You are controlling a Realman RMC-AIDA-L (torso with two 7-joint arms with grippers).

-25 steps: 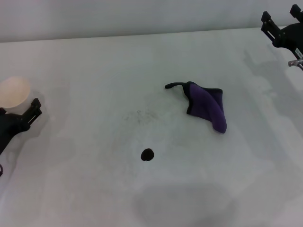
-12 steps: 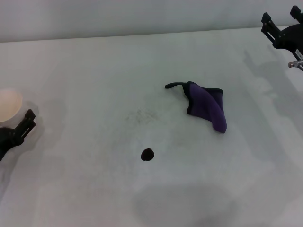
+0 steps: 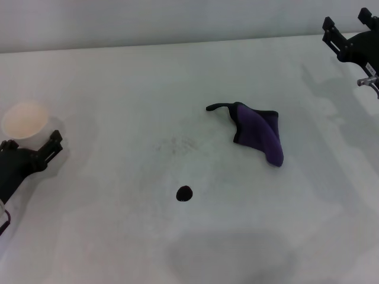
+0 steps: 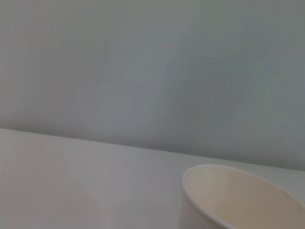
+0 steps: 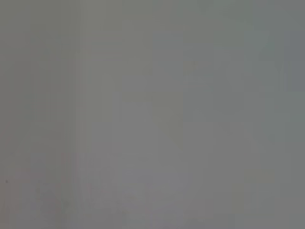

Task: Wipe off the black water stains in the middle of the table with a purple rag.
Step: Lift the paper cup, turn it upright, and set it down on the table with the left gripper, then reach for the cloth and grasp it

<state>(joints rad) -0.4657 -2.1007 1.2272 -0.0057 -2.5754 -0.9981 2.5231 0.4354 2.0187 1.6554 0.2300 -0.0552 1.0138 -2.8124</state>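
White tabletop (image 3: pixel 118 83) carries the purple rag (image 3: pixel 259 133) mid-right, nearer my right end effector (image 3: pixel 346 40), fingers apart at the far-right corner; my left end effector (image 3: pixel 41 148), apart, sits beside the cup (image 3: pixel 25 119).

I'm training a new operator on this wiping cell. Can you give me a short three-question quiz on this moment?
1. True or false: the purple rag covers the black water stain.
2. Which claw is nearest the paper cup? A) left claw B) right claw C) neither
3. Fill in: the rag lies flat on the ____, held by no claw.

Key: 1 false, they lie apart; 2 A; 3 table.
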